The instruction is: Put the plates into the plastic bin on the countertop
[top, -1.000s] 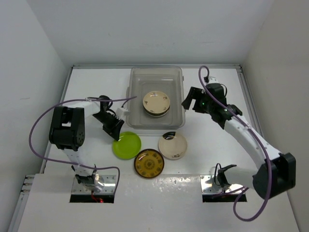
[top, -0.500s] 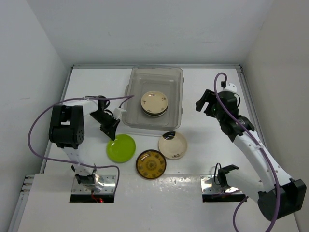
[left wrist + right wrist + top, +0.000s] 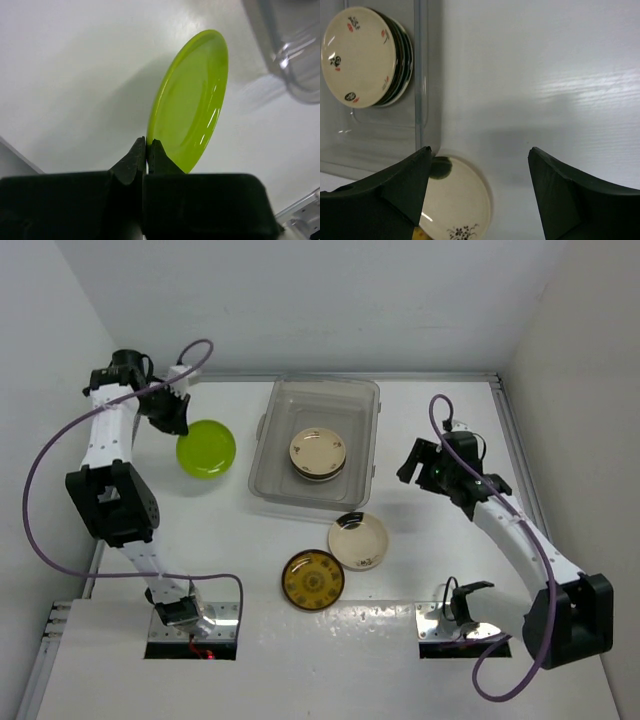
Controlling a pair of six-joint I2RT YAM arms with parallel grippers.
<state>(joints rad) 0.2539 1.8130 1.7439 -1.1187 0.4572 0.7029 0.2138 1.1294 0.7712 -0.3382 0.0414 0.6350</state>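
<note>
The left gripper (image 3: 172,412) is clamped shut on the rim of the green plate (image 3: 206,448), which it holds tilted above the countertop (image 3: 200,530) at 9 o'clock from the bin (image 3: 320,388) (a stack of plates (image 3: 319,452) lies inside). The right gripper (image 3: 410,462) hovers at 3 o'clock from the bin, jaws wide apart and holding nothing. A cream plate (image 3: 358,540) and a brown plate (image 3: 311,580) lie on the countertop at 6 o'clock.

A translucent grey plastic bin (image 3: 322,383) sits upper centre on the white desk (image 3: 430,560) and holds a plate stack topped by a cream patterned plate (image 3: 319,451). Below it, a cream saucer (image 3: 358,541) lies just beside an amber-brown patterned saucer (image 3: 312,579). At upper left, a lime green round plate (image 3: 206,449) tilts, pinched at its rim by the left hand (image 3: 183,430).
</note>
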